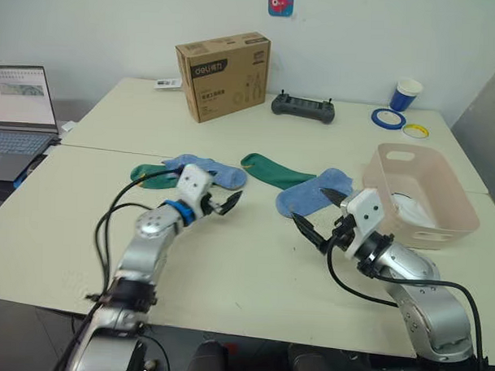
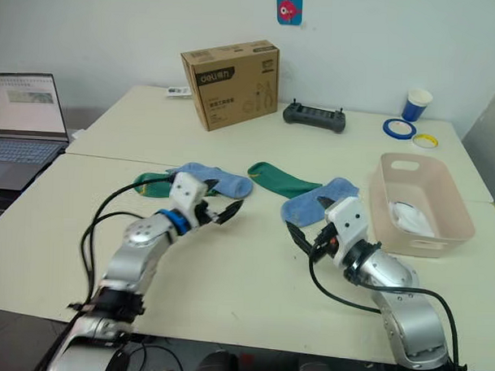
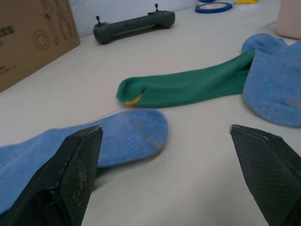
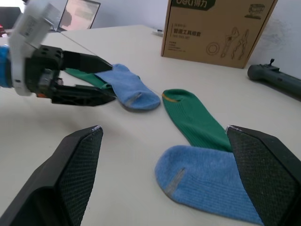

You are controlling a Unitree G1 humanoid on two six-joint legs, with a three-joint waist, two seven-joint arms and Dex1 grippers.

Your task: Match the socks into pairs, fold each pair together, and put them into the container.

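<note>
Several socks lie across the table's middle. On the left a light blue sock lies over a dark green sock. A second green sock has its end under another light blue sock. A white sock lies inside the pale pink container at the right. My left gripper is open just in front of the left blue sock's toe, holding nothing. My right gripper is open at the near edge of the right blue sock, also holding nothing. In the right wrist view the left gripper hovers by the left blue sock.
A brown cardboard box stands at the back, with a black controller to its right. A blue cup and two tape rolls sit at the far right corner. A laptop is off to the left.
</note>
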